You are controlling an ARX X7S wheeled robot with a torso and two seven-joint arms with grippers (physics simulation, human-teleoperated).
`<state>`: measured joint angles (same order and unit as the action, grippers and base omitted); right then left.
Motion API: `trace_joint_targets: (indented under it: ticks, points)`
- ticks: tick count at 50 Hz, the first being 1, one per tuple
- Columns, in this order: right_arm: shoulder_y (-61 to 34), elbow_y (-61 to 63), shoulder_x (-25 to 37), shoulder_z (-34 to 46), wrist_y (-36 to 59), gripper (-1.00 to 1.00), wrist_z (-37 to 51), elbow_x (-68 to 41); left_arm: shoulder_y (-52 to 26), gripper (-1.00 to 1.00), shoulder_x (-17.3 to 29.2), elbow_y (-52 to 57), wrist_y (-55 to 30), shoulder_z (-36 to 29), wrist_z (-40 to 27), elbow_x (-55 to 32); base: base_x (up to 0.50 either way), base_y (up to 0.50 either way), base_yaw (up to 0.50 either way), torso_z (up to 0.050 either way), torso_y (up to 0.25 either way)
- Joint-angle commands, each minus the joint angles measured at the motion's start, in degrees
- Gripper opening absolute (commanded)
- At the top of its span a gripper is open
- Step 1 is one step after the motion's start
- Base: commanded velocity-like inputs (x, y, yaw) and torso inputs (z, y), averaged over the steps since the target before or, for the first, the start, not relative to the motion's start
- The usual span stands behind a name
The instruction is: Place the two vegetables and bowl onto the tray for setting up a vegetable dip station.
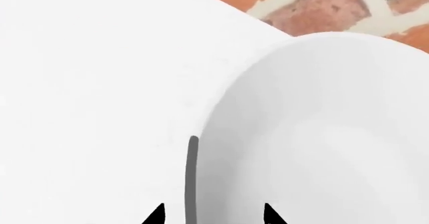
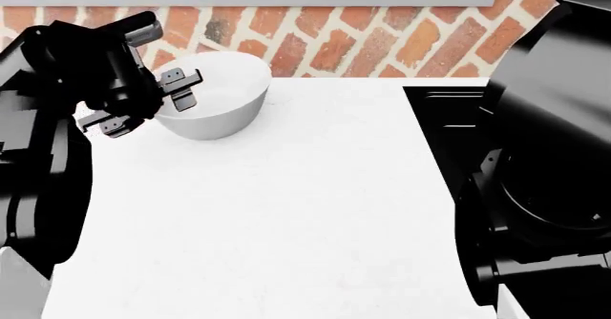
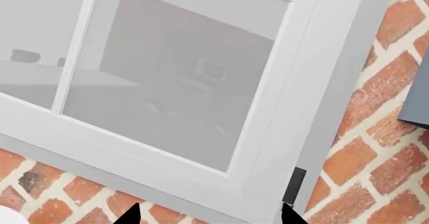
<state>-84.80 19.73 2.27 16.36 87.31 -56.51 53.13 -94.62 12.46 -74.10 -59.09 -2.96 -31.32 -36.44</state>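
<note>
left hand (image 2: 143,108): fingers spread wide, straddling bowl (image 2: 217,97) rim, not clamped | bowl: table (image 2: 286,204) far left corner, by brick wall (image 2: 382,47) | right hand (image 3: 208,216): raised facing window (image 3: 168,83), fingertips apart, empty

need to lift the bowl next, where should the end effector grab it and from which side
Probably the rim of the white bowl on its left side, one finger inside and one outside. The wall is thin, smooth and steep, too wide to span whole. The left end effector already sits open at that rim, so coming from above there looks easiest.
</note>
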Motion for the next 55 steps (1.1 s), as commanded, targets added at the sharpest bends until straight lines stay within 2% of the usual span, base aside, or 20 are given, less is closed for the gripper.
trace_joint_targets:
  ticks: [1, 14, 18, 26, 28, 31, 35, 39, 45, 47, 50, 55]
  points:
    - [-0.13, 0.13, 0.02, 0.06, 0.16, 1.0, -0.18, 0.19, 2.0, -1.0, -0.64, -0.78, 0.07, 10.77, -0.02, 5.98, 0.0, 0.0, 0.0, 0.0, 0.0]
    - [-0.37, 0.15, 0.1, 0.3, 0.42, 1.0, -0.61, 0.83, 0.1, -1.0, -0.92, 2.13, -0.85, 16.47, 0.81, 10.18, 0.0, 0.0, 0.0, -0.001, 0.0]
    - [-0.46, -0.06, 0.1, 0.21, 0.25, 1.0, -0.54, 0.89, 5.37, -1.0, -2.16, 23.17, -11.91, 19.81, -5.05, 5.61, 0.0, 0.0, 0.0, 0.0, 0.0]
    - [-0.75, -0.2, 0.18, 0.33, 0.25, 1.0, -0.75, 1.19, 8.85, -1.0, -4.3, 53.96, -29.46, 27.69, -14.33, -3.39, 0.0, 0.0, 0.0, 0.0, 0.0]
    - [-0.5, -0.15, 0.17, 0.1, -0.04, 1.0, -0.65, 1.1, 9.44, -1.0, -3.78, 56.68, -30.82, 28.69, -18.84, -9.15, 0.0, 0.0, 0.0, 0.0, 0.0]
    - [-0.62, -0.27, 0.17, 0.21, 0.09, 1.0, -0.66, 1.29, 11.65, -1.0, -0.93, 60.75, -30.79, 28.29, -31.95, -26.45, 0.0, 0.0, 0.0, 0.0, 0.0]
    - [-0.66, -0.19, 0.22, 0.31, 0.13, 1.0, -0.79, 1.51, 12.89, -1.0, 0.53, 65.9, -30.66, 27.95, -40.95, -38.3, 0.0, 0.0, 0.0, 0.0, 0.0]
    - [-1.46, -0.05, 0.18, 0.39, 0.59, 1.0, -1.08, 1.92, 13.19, -1.0, 0.74, 69.92, -30.15, 27.29, -46.86, -47.7, 0.0, 0.0, 0.0, 0.0, 0.0]
    - [-2.69, 0.53, -0.25, -0.16, 0.3, 1.0, -0.71, 2.52, 11.86, -1.0, 1.43, 76.75, -28.06, 23.59, -40.78, -50.17, 0.0, 0.0, 0.0, 0.0, 0.0]
    - [-4.05, -1.57, -0.06, 1.04, 1.7, 1.0, -1.47, 3.32, 11.26, -1.0, 3.02, 79.57, -27.15, 20.81, -36.68, -47.05, -0.19, 0.0, 0.0, 0.0, 0.0]
    - [-4.32, -0.54, -0.66, 1.37, 0.77, 1.0, -1.54, 3.32, 10.35, -1.0, 3.21, 80.42, -28.4, 21.24, -40.63, -52.71, -0.5, 0.0, 0.0, 0.0, 0.0]
    - [-3.65, -0.43, -0.93, 2.1, 0.33, 1.0, -1.65, 2.73, 10.11, -1.0, 3.71, 81.13, -27.42, 20.18, -40.89, -53.86, -0.5, 0.0, 0.0, 0.0, 0.0]
